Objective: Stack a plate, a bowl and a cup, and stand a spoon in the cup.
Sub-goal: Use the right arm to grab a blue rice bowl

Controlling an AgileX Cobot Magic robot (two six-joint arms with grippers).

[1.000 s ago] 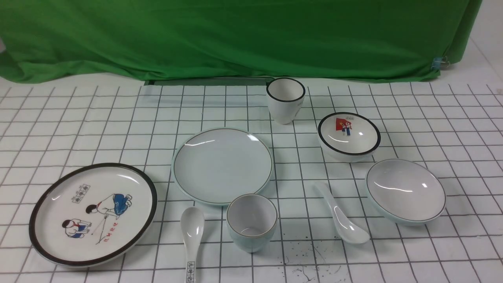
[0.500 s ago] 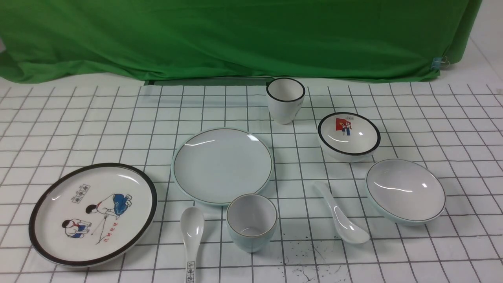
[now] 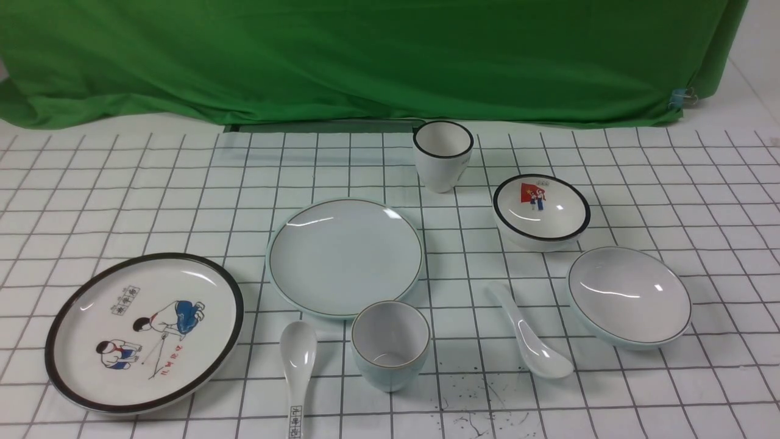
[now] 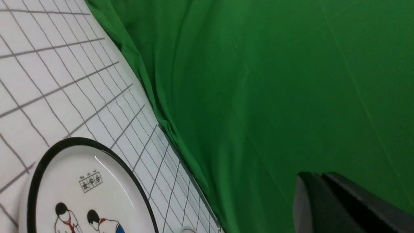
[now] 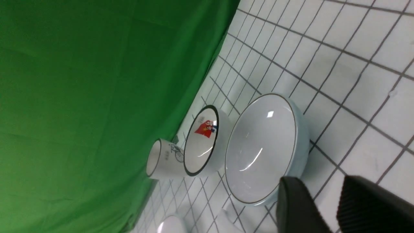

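The left hand [image 4: 318, 177] is shut, the right hand [image 5: 321, 181] partway open, both empty; the bowl [image 3: 631, 296] sits on the table [image 3: 487, 402].

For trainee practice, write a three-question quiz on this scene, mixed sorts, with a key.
1. True or false: the short pale blue-green cup already sits in the pale blue-green shallow bowl.
2. Multiple choice: what marks the large black-rimmed white plate? A) cartoon children B) flowers C) stripes
3. Fill in: the plain white ceramic spoon lies between the short cup and the pale blue-green ____.

Key: 1 false; 2 A; 3 bowl
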